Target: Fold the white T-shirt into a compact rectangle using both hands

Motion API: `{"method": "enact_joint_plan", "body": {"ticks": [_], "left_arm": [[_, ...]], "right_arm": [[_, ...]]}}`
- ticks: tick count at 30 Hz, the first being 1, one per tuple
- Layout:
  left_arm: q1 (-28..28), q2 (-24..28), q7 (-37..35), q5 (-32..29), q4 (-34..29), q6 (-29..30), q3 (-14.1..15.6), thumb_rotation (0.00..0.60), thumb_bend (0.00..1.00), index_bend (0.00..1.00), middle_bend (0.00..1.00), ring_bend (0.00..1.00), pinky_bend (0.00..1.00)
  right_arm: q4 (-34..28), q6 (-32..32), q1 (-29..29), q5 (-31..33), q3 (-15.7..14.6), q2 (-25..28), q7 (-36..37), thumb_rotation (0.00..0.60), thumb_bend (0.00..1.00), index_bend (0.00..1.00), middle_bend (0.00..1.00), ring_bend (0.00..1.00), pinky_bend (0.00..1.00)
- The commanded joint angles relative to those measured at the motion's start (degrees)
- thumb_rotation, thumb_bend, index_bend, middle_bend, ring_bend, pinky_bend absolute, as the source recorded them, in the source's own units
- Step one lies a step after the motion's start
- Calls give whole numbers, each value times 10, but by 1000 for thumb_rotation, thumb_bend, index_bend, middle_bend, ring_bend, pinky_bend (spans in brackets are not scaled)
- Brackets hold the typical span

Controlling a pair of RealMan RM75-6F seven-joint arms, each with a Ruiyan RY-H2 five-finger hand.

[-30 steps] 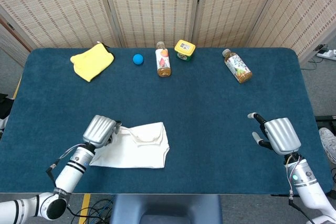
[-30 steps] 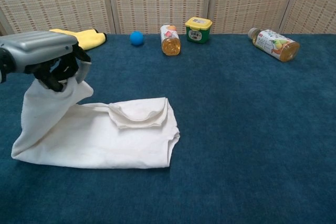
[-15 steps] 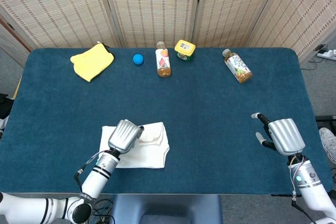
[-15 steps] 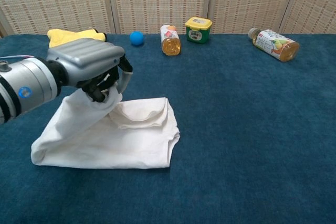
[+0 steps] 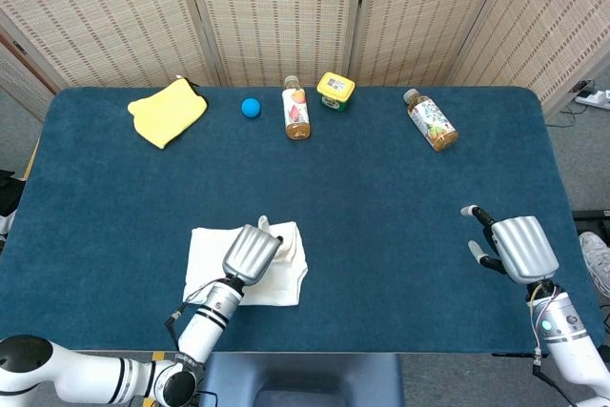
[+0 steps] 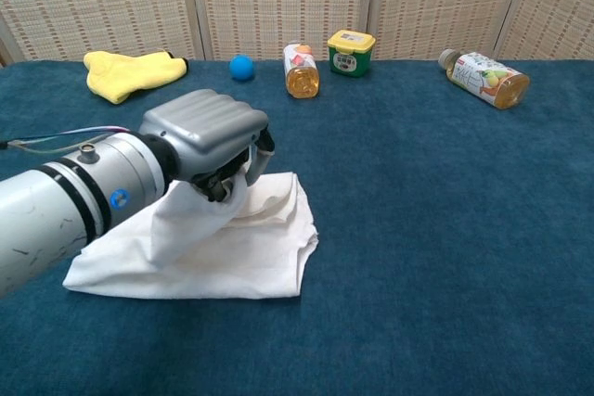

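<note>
The white T-shirt (image 5: 240,264) (image 6: 232,248) lies on the blue table (image 5: 381,197) (image 6: 445,229), partly folded into a rough rectangle. All positions below are given relative to it.

Left hand (image 5: 252,252) (image 6: 209,132): above the T-shirt, over its middle. Its fingers are curled around a gathered fold of the cloth, which is lifted off the lower layer and hangs from the hand.

Right hand (image 5: 516,248): well to the right of the T-shirt, near the table's right edge, apart from the cloth. Its fingers (image 5: 474,215) are spread and hold nothing.

Beyond the T-shirt, along the far edge: a yellow cloth (image 5: 167,111) (image 6: 132,72), a blue ball (image 5: 250,108) (image 6: 241,67), a bottle (image 5: 296,110) (image 6: 301,71), a yellow-lidded jar (image 5: 335,90) (image 6: 351,51) and a second bottle (image 5: 430,120) (image 6: 484,77).
</note>
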Motion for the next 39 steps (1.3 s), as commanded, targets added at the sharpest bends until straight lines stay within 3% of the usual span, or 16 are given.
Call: {"method": "enact_joint_plan", "body": {"ticks": [1,10,18,22,28,34,39], "left_arm": [[-6,-8,5,-5,2,0,-3,600,549,603,839,742,905],[-20,-33,24,-17,27,-5,7,600,534,526,827,738,905],[-24,-49,23,-18,40,-6,14,600,385,398,818,730,905],[-25,-60,20,-13,46,3,11,600,277,243,803,720,905],[-19,-64,-14,17,30,20,3,600,214,58,767,694,906],[-6,-57,-72,74,7,40,-2,600,199,21,725,665,909],[11,-12,-73,72,-50,49,1,600,199,20,721,662,909]], "right_arm": [[0,1,-1,0,0,0,0,600,341,300,916,948,1000],[1,2,-5,3,0,2,1,600,341,300,916,948,1000],[2,1,-6,4,2,2,1,600,341,300,916,948,1000],[1,2,-6,4,2,3,1,600,341,300,916,948,1000],[1,3,-8,4,3,4,2,600,341,300,916,948,1000],[2,5,-8,3,5,3,5,600,341,300,916,948,1000],[4,6,-8,2,7,2,9,600,341,300,916,948,1000]]}}
